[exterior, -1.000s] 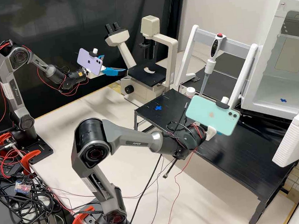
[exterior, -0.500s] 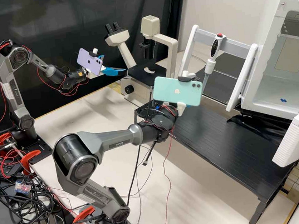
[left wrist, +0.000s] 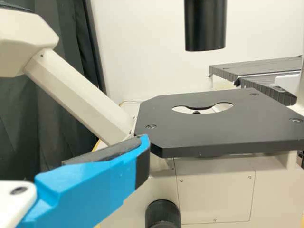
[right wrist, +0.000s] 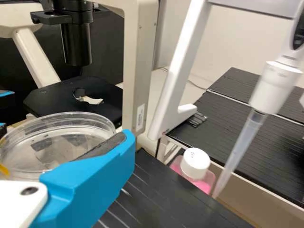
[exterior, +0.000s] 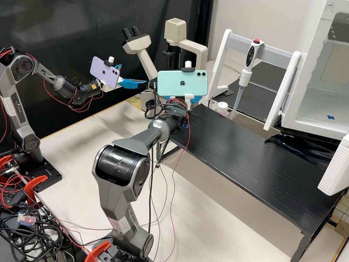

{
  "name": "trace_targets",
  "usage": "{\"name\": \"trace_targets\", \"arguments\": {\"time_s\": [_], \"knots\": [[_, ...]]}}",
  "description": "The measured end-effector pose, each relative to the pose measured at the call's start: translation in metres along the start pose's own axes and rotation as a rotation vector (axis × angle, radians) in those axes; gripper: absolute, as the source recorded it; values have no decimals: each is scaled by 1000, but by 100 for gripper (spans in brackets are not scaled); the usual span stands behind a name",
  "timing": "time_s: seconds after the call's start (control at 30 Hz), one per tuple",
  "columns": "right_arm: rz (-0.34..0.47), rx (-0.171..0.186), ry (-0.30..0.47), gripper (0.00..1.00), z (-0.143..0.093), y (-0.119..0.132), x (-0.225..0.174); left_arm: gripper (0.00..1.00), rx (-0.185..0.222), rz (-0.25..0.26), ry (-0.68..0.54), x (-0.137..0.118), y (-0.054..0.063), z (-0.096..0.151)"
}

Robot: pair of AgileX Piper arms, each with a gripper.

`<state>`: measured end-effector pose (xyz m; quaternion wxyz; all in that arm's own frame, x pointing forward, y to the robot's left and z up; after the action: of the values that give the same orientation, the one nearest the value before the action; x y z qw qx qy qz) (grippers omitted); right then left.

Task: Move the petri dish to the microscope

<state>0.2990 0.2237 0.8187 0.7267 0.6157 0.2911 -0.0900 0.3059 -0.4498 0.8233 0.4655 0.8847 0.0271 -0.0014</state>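
Clear plastic marks the petri dish (right wrist: 52, 145), carried in the right gripper (exterior: 180, 98) near the centre of the high view. One blue finger (right wrist: 90, 183) runs along its rim. The grip looks narrowed onto the dish, which rides close to level in the air, off the black platform (exterior: 244, 152) that stretches from the centre of the frame to the lower right.

As I judge it, the picking up is done and the carrying is well along. The microscope (exterior: 175, 30) stands at the upper middle of the frame, and the dish is near its stage (right wrist: 52, 102) but short of it. The round opening in that stage has no dish over it. What is left: bring the dish across, centre it over the opening, lower it flat, let go and back out.

The left gripper (exterior: 133, 74), left of the microscope in the upper half of the frame, is spread wide with nothing in it. It hangs beside the stage and has no part in the hold.

The next stretch seems to call for a slow, level approach. The likely trouble is the pale upright post (right wrist: 137, 71) beside the stage, or the condenser (right wrist: 76, 42) above it, catching the rim and tipping the dish.
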Motion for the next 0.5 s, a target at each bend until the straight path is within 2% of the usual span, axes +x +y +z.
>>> {"name": "trace_targets", "arguments": {"time_s": [0.5], "knots": [[25,-16,10,0,-48,-3,50,100,0,0,0,0,0,0]]}}
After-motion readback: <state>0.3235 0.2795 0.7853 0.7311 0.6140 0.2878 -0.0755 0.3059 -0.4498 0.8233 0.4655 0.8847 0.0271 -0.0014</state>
